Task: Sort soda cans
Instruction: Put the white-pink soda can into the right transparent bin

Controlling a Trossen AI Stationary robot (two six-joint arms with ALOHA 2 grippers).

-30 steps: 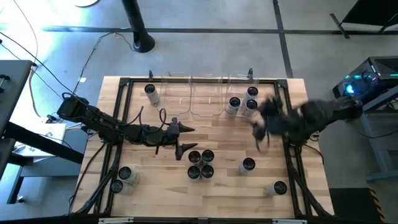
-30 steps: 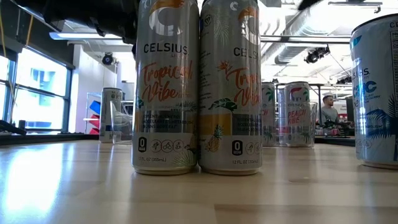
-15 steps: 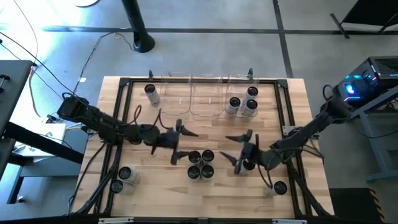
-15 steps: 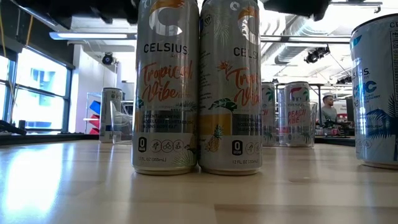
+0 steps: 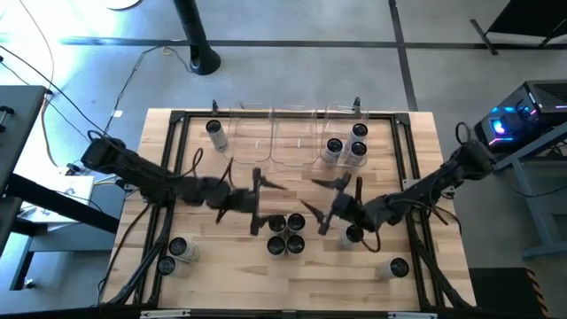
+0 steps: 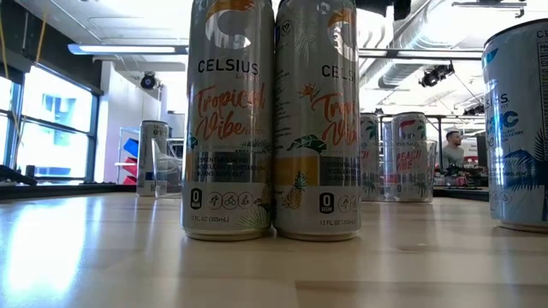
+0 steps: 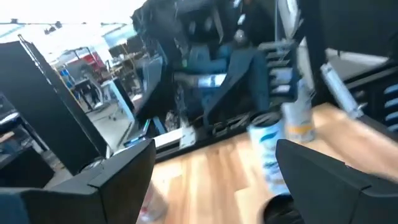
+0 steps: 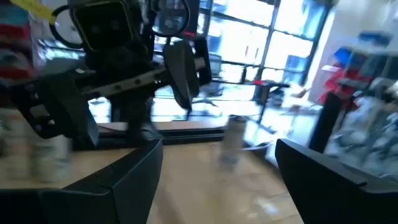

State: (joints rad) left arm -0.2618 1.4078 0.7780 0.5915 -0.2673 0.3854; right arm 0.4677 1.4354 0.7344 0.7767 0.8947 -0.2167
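Observation:
Four soda cans (image 5: 285, 235) stand in a tight cluster on the table's near middle; in the low view two of them (image 6: 229, 120) fill the foreground. My left gripper (image 5: 263, 206) hovers open just left of and above the cluster. My right gripper (image 5: 312, 198) hovers open just right of it, facing the left one. A single can (image 5: 353, 233) stands under the right arm's wrist. The left wrist view shows a blurred can (image 7: 268, 149) between its open fingers, farther off. Neither gripper touches a can.
Clear bins (image 5: 292, 133) line the far edge; the right one holds three cans (image 5: 345, 146). One can (image 5: 215, 133) stands far left, two (image 5: 173, 255) near left, one (image 5: 397, 266) near right. A black frame rail (image 5: 177, 120) borders the table. A person (image 6: 451, 150) sits far behind.
My right gripper has swung from beside the right bin toward the near edge, then left toward the middle can cluster, ending opposite the left gripper. My left gripper has edged right toward the cluster and its fingers stand as wide apart as before. No can has moved.

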